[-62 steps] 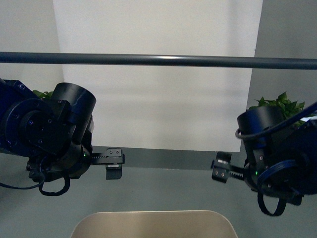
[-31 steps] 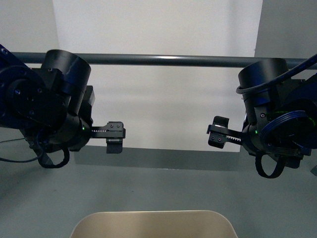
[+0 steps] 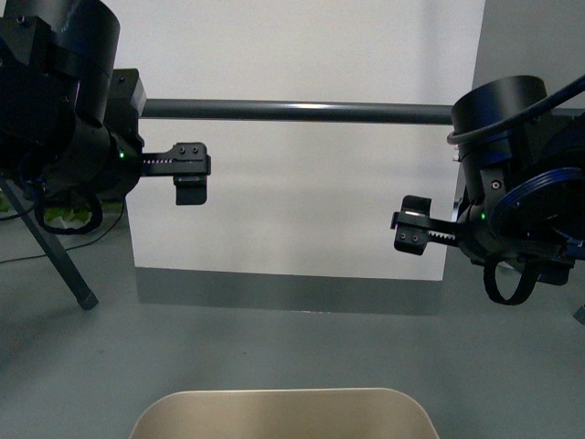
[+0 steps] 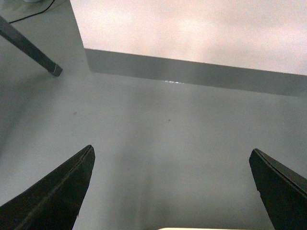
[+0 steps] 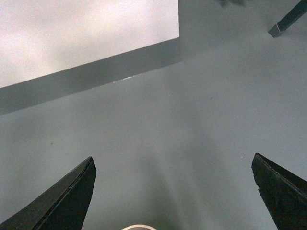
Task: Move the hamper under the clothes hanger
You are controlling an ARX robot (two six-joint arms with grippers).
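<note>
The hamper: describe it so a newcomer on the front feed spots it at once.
Start from the white wall panel crossed by the clothes hanger bar. Drop to the grey floor's near edge: the hamper is the beige rounded rim there, at the bottom centre, below both dark arms.

Grey floor [image 3: 292, 352], smooth and matte, spreading from 6 o'clock up to mid-frame in the front view. Large white panel [image 3: 302, 192] against the far wall, filling 12 o'clock down to centre, evenly bright. Darker grey strip [image 3: 288, 291] along its foot, touching the floor. Plain grey wall [image 3: 530, 41] at 1 to 2 o'clock, right of the panel. Thin dark cable [image 3: 23, 258] trailing over the floor at 9 o'clock. Soft, diffuse light, faint glossy glint on the floor just below the strip in both wrist views. No hard shadows anywhere.
</note>
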